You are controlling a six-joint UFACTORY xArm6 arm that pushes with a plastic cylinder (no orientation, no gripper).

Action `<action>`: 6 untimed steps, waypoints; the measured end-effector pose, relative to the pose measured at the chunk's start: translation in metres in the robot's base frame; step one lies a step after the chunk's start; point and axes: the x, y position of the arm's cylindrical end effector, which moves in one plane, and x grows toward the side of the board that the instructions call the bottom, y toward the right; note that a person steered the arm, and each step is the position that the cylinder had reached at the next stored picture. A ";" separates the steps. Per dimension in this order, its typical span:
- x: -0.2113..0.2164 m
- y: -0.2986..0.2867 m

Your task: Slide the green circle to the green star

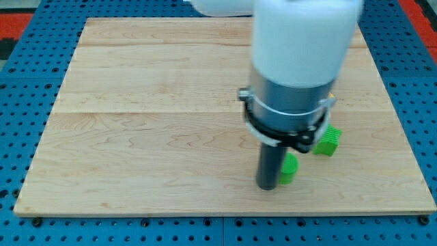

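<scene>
Green circle [289,168] touching my tip [267,186], green star [328,140] near

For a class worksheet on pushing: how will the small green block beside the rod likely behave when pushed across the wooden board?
The green block looks small and low, so it probably slides rather than tips. It sits right against my tip, off-centre, so it may veer. The wooden board looks smooth, so likely little drag.

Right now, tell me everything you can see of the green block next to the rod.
Only part of the green block shows; the rod hides its left side, so I cannot confirm its shape. It looks like bright green, matte plastic or foam, lying flat on the wooden board toward the view's lower right. My tip sits against its left edge, apparently touching. A second green block lies apart, up and to the right.
</scene>
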 end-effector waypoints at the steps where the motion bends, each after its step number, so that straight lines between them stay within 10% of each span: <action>1: 0.000 -0.028; 6: -0.025 -0.014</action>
